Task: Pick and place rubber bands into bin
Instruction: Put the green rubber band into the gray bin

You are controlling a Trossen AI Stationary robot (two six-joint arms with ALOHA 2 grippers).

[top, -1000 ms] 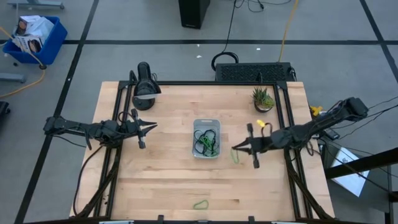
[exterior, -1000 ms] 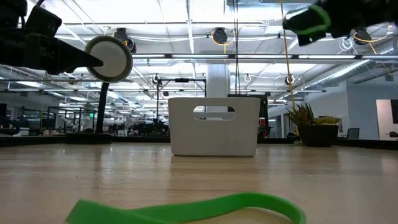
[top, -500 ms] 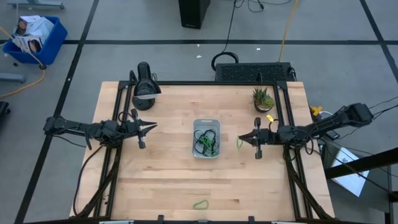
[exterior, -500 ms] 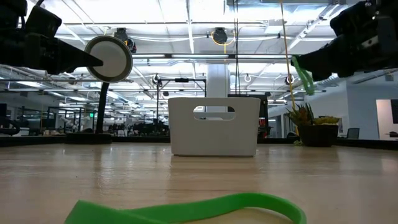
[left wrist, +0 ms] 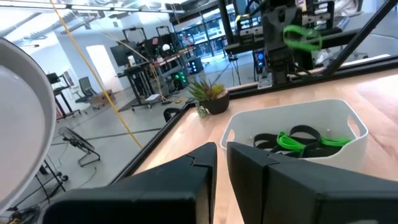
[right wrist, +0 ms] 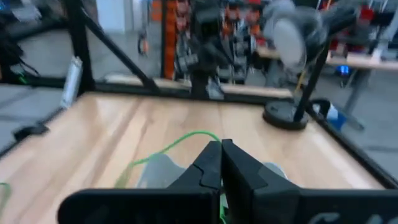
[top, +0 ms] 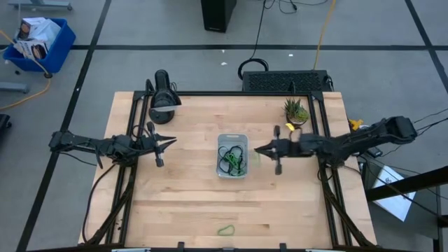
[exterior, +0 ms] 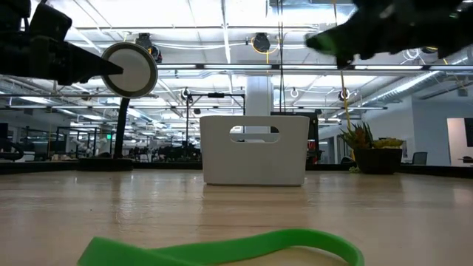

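Note:
The white bin [top: 232,155] stands mid-table, with dark and green rubber bands [top: 229,159] inside; it also shows in the left wrist view [left wrist: 298,134]. My right gripper [top: 256,149] is just right of the bin, above the table, shut on a light green rubber band [left wrist: 303,36]. Another green band [top: 225,229] lies flat near the table's near edge, and shows close up in the low view [exterior: 222,247]. My left gripper [top: 172,142] waits slightly open and empty left of the bin. My right gripper pinches the green band between its two shut fingertips, at one spot on the loop [right wrist: 210,135]. The fingers lie about level and point toward the table's left. The band is lifted clear of the table, and its thin loop [right wrist: 174,143] hangs slack below the tips.
A black desk lamp [top: 162,98] stands at the far left and a small potted plant [top: 296,110] at the far right. A dark metal frame [top: 318,126] runs along the table's edges. Bare wood lies between the bin and the near edge.
My right gripper has moved toward the table's left and far edge, up to the bin's right side, carrying the green band. The band has left the table right of the bin and now hangs from the fingertips.

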